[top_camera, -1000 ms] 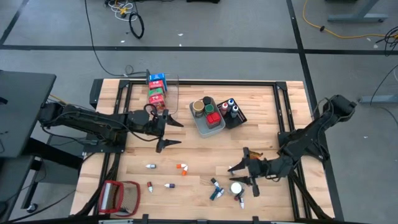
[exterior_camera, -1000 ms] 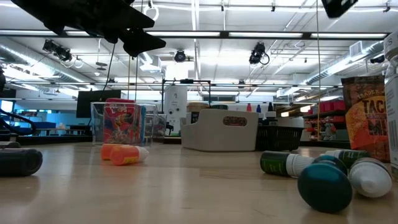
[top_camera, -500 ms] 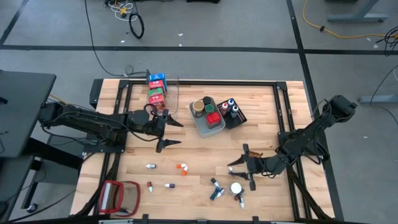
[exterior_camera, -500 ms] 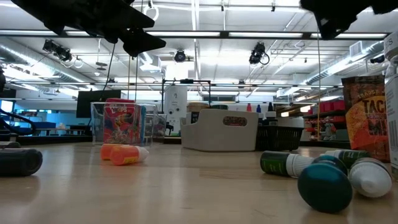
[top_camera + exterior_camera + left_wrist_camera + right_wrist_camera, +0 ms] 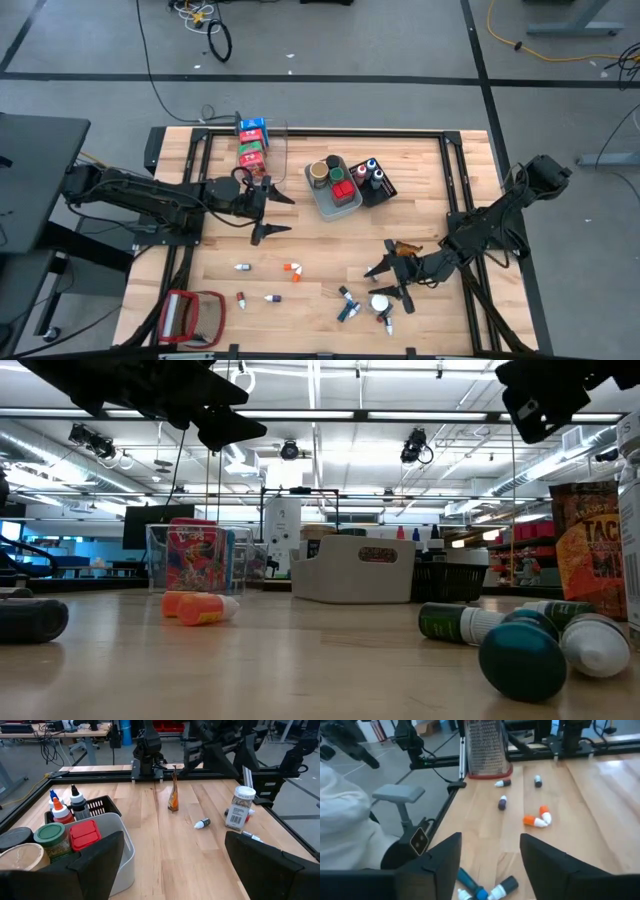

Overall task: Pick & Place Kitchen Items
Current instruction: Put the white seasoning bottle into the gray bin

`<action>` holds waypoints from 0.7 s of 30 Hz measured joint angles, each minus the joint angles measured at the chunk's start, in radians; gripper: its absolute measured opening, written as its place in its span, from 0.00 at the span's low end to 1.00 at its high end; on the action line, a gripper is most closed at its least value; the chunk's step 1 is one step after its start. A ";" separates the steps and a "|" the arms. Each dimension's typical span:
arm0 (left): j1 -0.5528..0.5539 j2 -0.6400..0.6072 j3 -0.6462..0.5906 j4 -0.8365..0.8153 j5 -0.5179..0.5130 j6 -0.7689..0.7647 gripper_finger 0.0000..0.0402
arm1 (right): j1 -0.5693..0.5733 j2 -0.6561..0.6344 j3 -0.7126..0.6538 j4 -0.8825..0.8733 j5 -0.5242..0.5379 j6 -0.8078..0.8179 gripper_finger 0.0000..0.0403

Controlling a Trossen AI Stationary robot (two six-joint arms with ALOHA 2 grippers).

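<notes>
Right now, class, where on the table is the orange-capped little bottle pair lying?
In the high view the orange-capped bottles lie on the table's near-middle, left of the right gripper, between the small white bottle and the blue bottles.

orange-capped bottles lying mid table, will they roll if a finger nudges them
Probably. The two orange-capped bottles lie on their sides on bare wood, and their rounded bodies show in the low view, so a sideways nudge could send them rolling. They look small and likely light; they touch, so one may shove the other.
</notes>
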 joint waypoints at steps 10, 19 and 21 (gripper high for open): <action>0.000 0.000 0.000 0.000 0.000 0.000 0.88 | 0.076 0.116 0.000 0.025 0.137 0.051 0.67; 0.000 0.000 0.000 0.000 0.000 0.000 0.88 | 0.140 0.140 0.002 0.137 0.152 -0.052 0.67; 0.000 0.000 0.000 0.000 0.000 0.000 0.88 | 0.145 0.148 0.002 0.082 0.150 -0.047 0.67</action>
